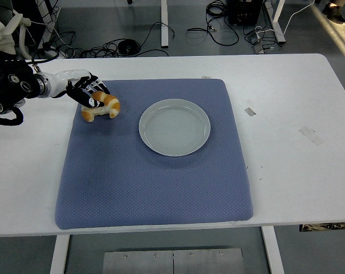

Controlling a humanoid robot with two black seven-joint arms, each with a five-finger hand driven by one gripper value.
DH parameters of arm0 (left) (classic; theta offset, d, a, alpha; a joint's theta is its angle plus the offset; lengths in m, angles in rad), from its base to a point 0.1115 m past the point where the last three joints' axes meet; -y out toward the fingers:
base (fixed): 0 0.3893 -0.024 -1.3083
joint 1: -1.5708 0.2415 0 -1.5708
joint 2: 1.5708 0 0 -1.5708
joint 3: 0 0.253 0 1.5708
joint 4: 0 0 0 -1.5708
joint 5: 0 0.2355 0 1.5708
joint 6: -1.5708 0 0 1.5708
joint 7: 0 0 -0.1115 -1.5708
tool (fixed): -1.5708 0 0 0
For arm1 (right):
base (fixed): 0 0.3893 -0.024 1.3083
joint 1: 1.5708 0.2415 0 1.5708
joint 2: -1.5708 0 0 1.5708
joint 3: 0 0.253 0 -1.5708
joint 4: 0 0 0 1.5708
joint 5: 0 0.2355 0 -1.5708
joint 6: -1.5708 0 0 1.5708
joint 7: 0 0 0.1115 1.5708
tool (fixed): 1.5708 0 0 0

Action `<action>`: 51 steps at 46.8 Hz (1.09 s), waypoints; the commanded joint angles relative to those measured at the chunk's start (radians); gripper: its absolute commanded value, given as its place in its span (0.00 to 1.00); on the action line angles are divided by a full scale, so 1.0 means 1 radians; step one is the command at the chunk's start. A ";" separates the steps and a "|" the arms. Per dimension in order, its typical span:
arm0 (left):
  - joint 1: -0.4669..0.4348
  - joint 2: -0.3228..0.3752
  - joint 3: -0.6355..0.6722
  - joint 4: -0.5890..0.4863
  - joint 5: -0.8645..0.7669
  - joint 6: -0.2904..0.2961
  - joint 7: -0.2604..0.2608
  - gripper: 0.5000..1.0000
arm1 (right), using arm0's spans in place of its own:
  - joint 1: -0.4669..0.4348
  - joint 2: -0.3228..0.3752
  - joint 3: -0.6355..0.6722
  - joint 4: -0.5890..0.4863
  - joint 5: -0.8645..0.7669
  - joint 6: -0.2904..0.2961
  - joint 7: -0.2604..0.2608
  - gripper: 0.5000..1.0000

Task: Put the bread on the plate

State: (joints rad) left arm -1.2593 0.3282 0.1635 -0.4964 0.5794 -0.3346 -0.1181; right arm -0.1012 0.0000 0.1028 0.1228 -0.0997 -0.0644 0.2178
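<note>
The bread (102, 107) — a golden, curved roll with pale streaks — lies at the blue mat's (155, 182) far left, left of the plate (174, 127), the left hand's (88, 93) fingers curled over it.

This looks like a robotics lab or test room. A plain white desk (286, 91) on metal legs stands on grey floor. Beyond the left hand (88, 93), black cables (126, 45) trail over the floor, and farther right stands what may be a black equipment box (246, 10).
</note>
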 commanded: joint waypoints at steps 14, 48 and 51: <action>-0.022 -0.029 -0.028 -0.014 -0.001 -0.003 -0.002 0.00 | 0.000 0.000 0.000 0.000 0.000 0.000 0.000 1.00; -0.097 -0.222 -0.038 -0.111 0.013 -0.001 0.003 0.00 | 0.000 0.000 0.000 0.000 0.000 0.000 0.000 1.00; -0.095 -0.238 -0.027 -0.111 0.013 -0.001 0.005 0.00 | 0.000 0.000 0.000 0.000 0.000 0.000 0.000 1.00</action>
State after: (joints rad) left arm -1.3554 0.1030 0.1293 -0.6076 0.5915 -0.3363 -0.1148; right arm -0.1011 0.0000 0.1028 0.1227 -0.0997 -0.0644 0.2178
